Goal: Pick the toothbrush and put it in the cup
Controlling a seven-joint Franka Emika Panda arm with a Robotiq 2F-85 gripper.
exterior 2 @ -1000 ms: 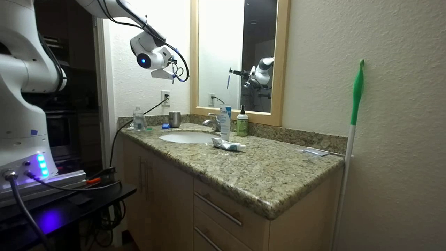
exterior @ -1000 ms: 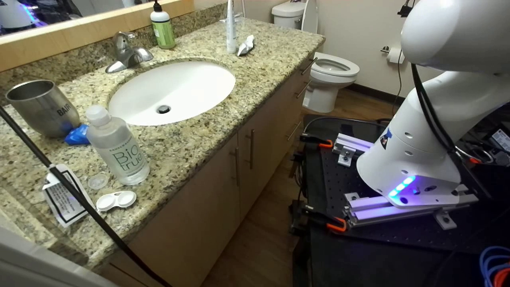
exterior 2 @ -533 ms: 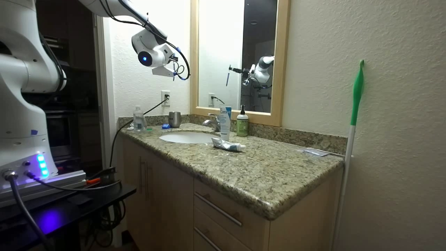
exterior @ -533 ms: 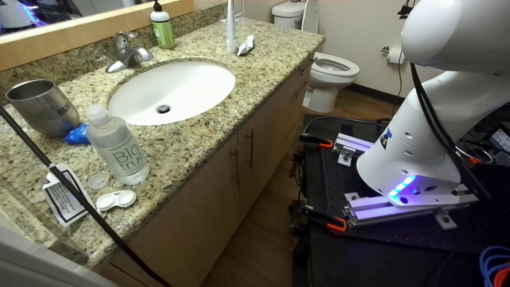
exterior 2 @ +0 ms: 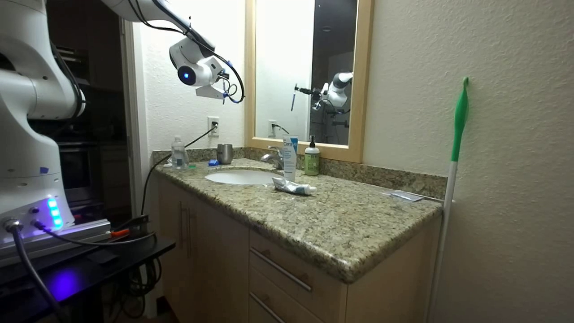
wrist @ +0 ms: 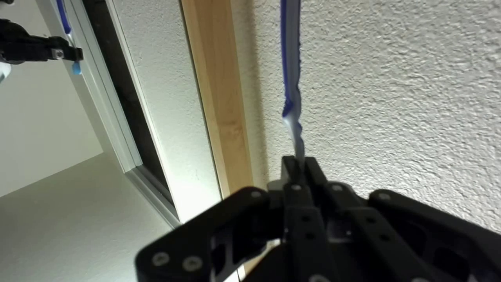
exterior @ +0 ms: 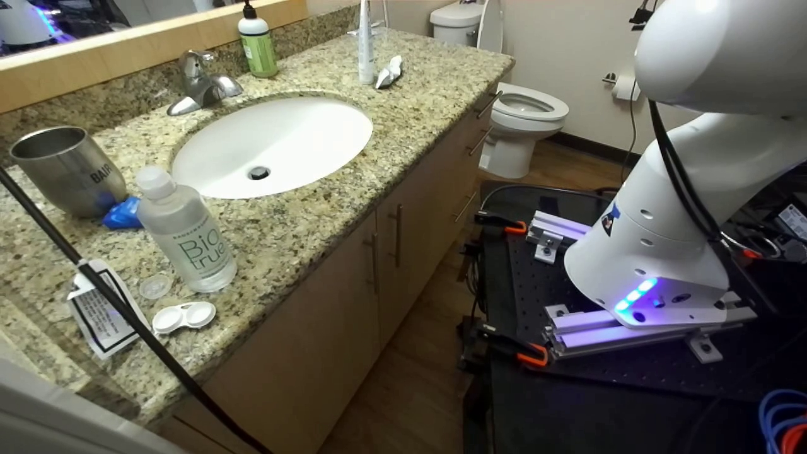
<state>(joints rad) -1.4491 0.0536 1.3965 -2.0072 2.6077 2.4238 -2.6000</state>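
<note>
My gripper [wrist: 299, 164] is shut on the blue and white toothbrush [wrist: 290, 58], which runs up from between the fingertips in the wrist view. In an exterior view the raised hand [exterior 2: 204, 76] hangs well above the counter. The mirror there reflects the toothbrush [exterior 2: 293, 102] hanging slightly tilted below the jaws. The cup, a shiny grey metal tumbler [exterior: 69, 170], stands upright at the back corner of the counter, its mouth facing up. It also shows as a small cup [exterior 2: 224, 154] below and slightly right of the hand, with a wide height gap between them.
Beside the cup lie a blue object [exterior: 123, 213] and a clear bottle [exterior: 189, 239]. A black cable [exterior: 101, 284] crosses in front. The sink [exterior: 284, 145], faucet [exterior: 198, 85], upright tube [exterior 2: 289, 157] and green soap bottle [exterior 2: 311, 159] stand farther along, below the framed mirror [exterior 2: 363, 80].
Over the first half second the hand rose a little and shifted slightly right in an exterior view, with the toothbrush still gripped. Since then it has stayed put. The cup has not moved.
</note>
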